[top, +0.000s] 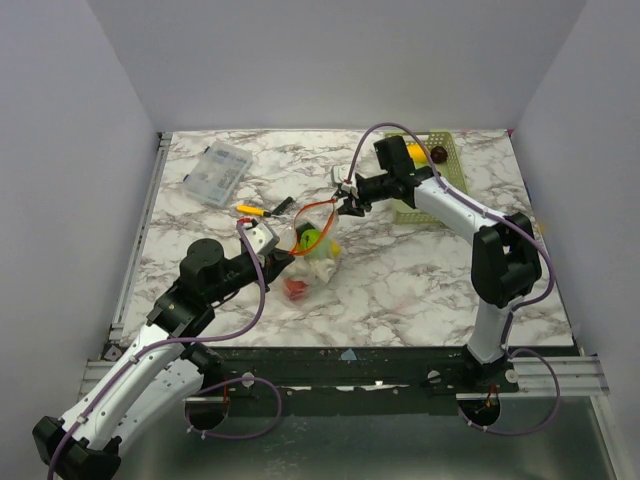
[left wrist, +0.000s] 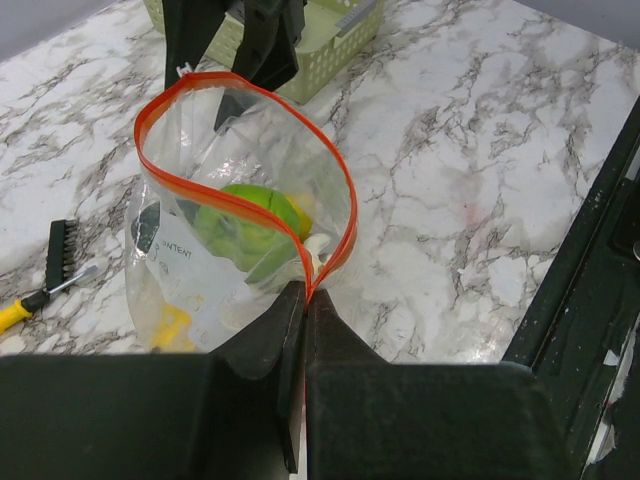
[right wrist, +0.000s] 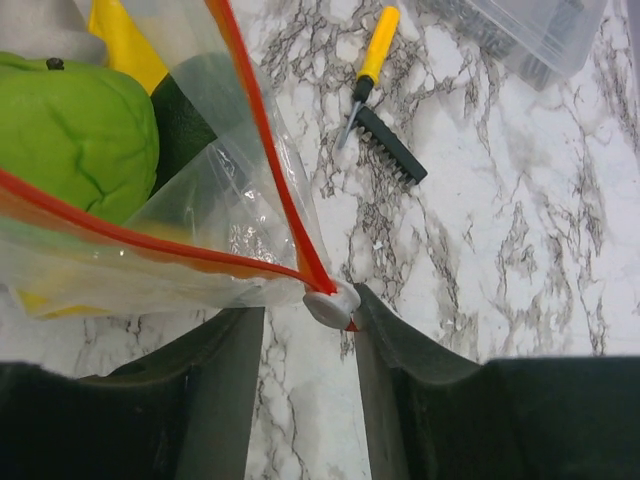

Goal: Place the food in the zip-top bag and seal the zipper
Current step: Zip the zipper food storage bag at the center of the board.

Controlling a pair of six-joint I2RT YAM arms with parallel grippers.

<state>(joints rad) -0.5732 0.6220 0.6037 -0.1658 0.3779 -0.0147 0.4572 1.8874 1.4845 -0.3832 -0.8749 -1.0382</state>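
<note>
The zip-top bag (top: 318,255) lies mid-table with its mouth open; its orange-red zipper (left wrist: 345,195) forms a wide loop. Inside it are food pieces: a green round fruit (left wrist: 248,215), a yellow piece (left wrist: 170,325), a white piece (top: 320,268) and a red fruit (top: 296,288). My left gripper (left wrist: 305,292) is shut on the near end of the zipper. My right gripper (right wrist: 308,320) is open at the far end. The white slider (right wrist: 332,303) sits between its jaws and touches the right finger (right wrist: 400,350). The green fruit (right wrist: 70,130) also shows in the right wrist view.
A pale green slotted basket (top: 452,165) holding a yellow and a dark red piece stands at the back right. A clear compartment box (top: 215,172) is at the back left. A yellow-handled screwdriver (top: 250,209) and a black bit strip (right wrist: 390,145) lie left of the bag.
</note>
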